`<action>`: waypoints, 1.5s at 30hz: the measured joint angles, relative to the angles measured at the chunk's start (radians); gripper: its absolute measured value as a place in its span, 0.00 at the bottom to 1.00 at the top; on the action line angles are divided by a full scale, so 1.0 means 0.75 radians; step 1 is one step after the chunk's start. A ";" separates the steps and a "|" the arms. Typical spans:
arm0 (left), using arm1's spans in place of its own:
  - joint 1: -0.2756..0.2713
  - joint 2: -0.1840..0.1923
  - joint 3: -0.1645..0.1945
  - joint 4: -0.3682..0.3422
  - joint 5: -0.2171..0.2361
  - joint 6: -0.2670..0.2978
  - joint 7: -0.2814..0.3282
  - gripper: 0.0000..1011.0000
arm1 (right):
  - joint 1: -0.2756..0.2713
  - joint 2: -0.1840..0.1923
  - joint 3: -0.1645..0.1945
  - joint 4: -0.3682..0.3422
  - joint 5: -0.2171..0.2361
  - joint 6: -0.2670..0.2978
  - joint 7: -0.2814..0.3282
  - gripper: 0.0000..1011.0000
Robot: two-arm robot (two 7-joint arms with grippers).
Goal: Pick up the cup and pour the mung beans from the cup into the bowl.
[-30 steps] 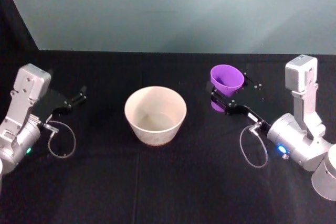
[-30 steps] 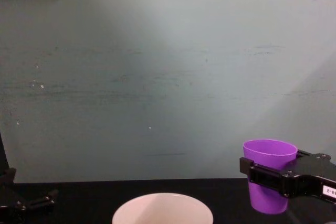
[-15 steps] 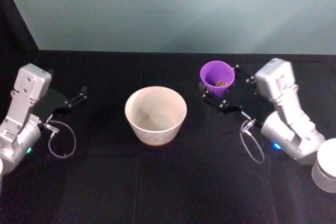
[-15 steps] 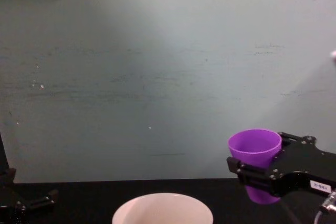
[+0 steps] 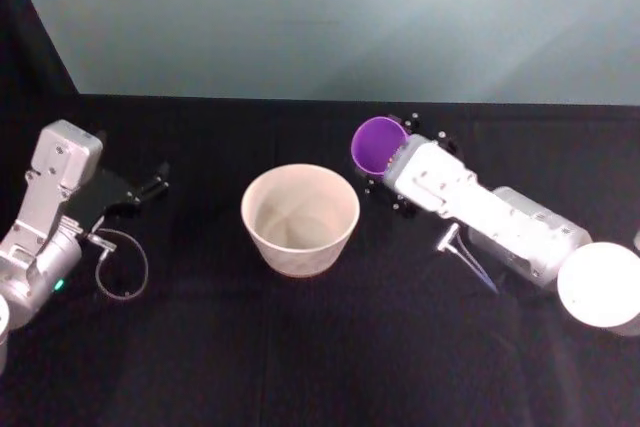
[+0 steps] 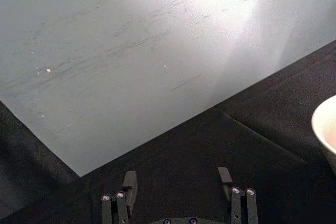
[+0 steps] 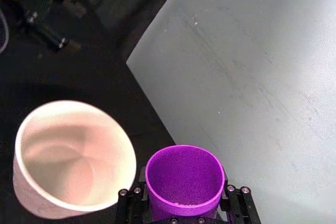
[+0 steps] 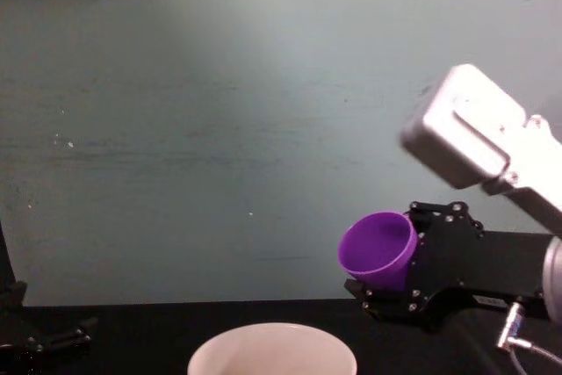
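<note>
Purple cup [image 8: 378,248] tipped further twd bowl [image 5: 300,250], R gripper [image 7: 184,192] nearer

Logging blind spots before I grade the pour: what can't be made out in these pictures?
Beans: too small to make out inside the tilted cup, head and right wrist views.
Bowl: chest view, bottom edge cuts off all below the rim; its inside is hidden.
Right gripper holding the cup: head view, its own wrist covers the fingers.
Left gripper, parked left: chest view, cut off by the corner.
</note>
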 joint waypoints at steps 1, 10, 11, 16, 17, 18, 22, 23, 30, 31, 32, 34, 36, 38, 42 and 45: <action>0.000 0.000 0.000 0.000 0.000 0.000 0.000 0.99 | 0.005 0.002 -0.007 -0.006 -0.017 0.011 0.005 0.72; 0.000 0.000 0.000 0.000 0.000 0.000 0.000 0.99 | 0.085 0.008 -0.071 -0.037 -0.184 0.117 0.090 0.72; 0.000 0.000 0.000 0.000 0.000 0.000 0.000 0.99 | 0.094 0.007 -0.075 -0.036 -0.196 0.122 0.099 0.72; 0.000 0.000 0.000 0.000 0.000 0.000 0.000 0.99 | 0.140 -0.009 -0.122 -0.023 -0.295 0.158 0.132 0.72; 0.000 0.000 0.000 0.000 0.000 0.000 0.000 0.99 | 0.145 -0.011 -0.130 -0.022 -0.312 0.164 0.136 0.72; 0.000 0.000 0.000 0.000 0.000 0.000 0.000 0.99 | 0.154 -0.016 -0.145 -0.021 -0.343 0.175 0.140 0.72; 0.000 0.000 0.000 0.000 0.000 0.000 0.000 0.99 | 0.171 -0.023 -0.179 -0.020 -0.424 0.204 0.150 0.72; 0.000 0.000 0.000 0.000 0.000 0.000 0.000 0.99 | 0.173 -0.024 -0.184 -0.020 -0.437 0.209 0.151 0.72; 0.000 0.000 0.000 0.000 0.000 0.000 0.000 0.99 | 0.192 -0.027 -0.228 -0.021 -0.557 0.236 0.171 0.72; 0.000 0.000 0.000 0.000 0.000 0.000 0.000 0.99 | 0.195 -0.027 -0.238 -0.021 -0.583 0.238 0.173 0.72; 0.000 0.000 0.000 0.000 0.000 0.000 0.000 0.99 | 0.195 -0.027 -0.238 -0.021 -0.583 0.238 0.173 0.72; 0.000 0.000 0.000 0.000 0.000 0.000 0.000 0.99 | 0.200 -0.029 -0.252 -0.019 -0.619 0.241 0.179 0.72; 0.000 0.000 0.000 0.000 0.000 0.000 0.000 0.99 | 0.204 -0.032 -0.264 -0.017 -0.650 0.242 0.183 0.72; 0.000 0.000 0.000 0.000 0.000 0.000 0.000 0.99 | 0.206 -0.035 -0.273 -0.016 -0.673 0.245 0.188 0.72; 0.000 0.000 0.000 0.000 0.000 0.000 0.000 0.99 | 0.213 -0.043 -0.299 -0.010 -0.740 0.252 0.198 0.72; 0.000 0.000 0.000 0.000 0.000 0.000 0.000 0.99 | 0.220 -0.048 -0.322 -0.007 -0.798 0.260 0.202 0.72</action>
